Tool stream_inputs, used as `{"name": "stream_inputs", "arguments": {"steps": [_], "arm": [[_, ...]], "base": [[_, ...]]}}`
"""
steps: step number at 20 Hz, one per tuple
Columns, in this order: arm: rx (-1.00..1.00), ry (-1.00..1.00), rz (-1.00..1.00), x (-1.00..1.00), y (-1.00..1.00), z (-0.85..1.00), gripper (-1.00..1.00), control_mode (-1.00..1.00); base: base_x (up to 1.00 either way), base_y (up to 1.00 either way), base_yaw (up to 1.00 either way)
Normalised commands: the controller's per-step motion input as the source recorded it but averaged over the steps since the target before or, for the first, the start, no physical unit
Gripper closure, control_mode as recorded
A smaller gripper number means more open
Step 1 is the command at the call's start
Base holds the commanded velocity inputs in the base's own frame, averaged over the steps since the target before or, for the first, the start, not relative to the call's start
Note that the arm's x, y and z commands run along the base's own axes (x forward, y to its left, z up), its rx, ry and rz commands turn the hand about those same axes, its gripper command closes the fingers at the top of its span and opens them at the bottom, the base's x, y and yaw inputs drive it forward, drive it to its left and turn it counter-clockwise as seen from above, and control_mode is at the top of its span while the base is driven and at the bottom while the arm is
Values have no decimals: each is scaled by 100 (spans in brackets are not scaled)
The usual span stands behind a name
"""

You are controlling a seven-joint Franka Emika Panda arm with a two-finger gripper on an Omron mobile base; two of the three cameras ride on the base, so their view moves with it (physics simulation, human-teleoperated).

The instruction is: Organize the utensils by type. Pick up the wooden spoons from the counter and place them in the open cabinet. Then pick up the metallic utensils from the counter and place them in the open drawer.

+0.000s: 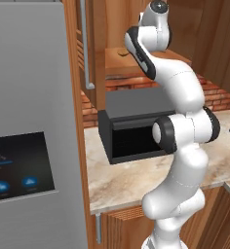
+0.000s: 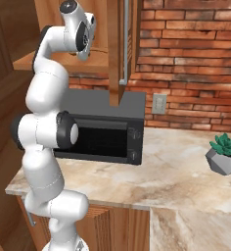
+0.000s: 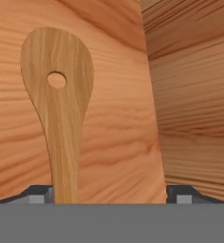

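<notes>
In the hand view a wooden spoon (image 3: 57, 95) with a round hole in its bowl lies flat on the floor of the open cabinet (image 3: 190, 95). Its bowl points away from the hand and its handle runs back between the fingers. My gripper (image 3: 111, 195) is open, its fingertips (image 3: 38, 197) far apart. The handle sits close beside the left tip, and the right tip is well clear of it. The arm reaches up into the cabinet (image 1: 118, 61) above the counter (image 1: 117, 180). The metallic utensils and the open drawer are out of view.
A black microwave (image 1: 131, 131) (image 2: 107, 132) stands on the counter under the cabinet. The cabinet door (image 1: 87, 44) hangs open beside the arm. A grey fridge (image 1: 24, 121) stands at the left. A potted plant (image 2: 227, 154) sits at the right by the brick wall.
</notes>
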Motion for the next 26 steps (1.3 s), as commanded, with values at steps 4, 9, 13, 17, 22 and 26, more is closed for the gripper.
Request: {"name": "stream_inputs", "arguments": {"steps": [4,9,13,17,22,26], "arm": [[1,-1,0,-8,0,-23,-100,-100],[8,-5,-1,-65,0,-9,-100,-100],[22,-9,-6,-80,0,-3,-100,-100],[20,-6,-5,-74,0,-10,-100,-100],[17,-7,-5,-30,-11,-24,-100,-100],[21,0,-25,73,-58,-6,-100,-100]], "base": [[0,0,0],[0,0,0],[0,0,0],[0,0,0],[0,0,0],[0,0,0]]}}
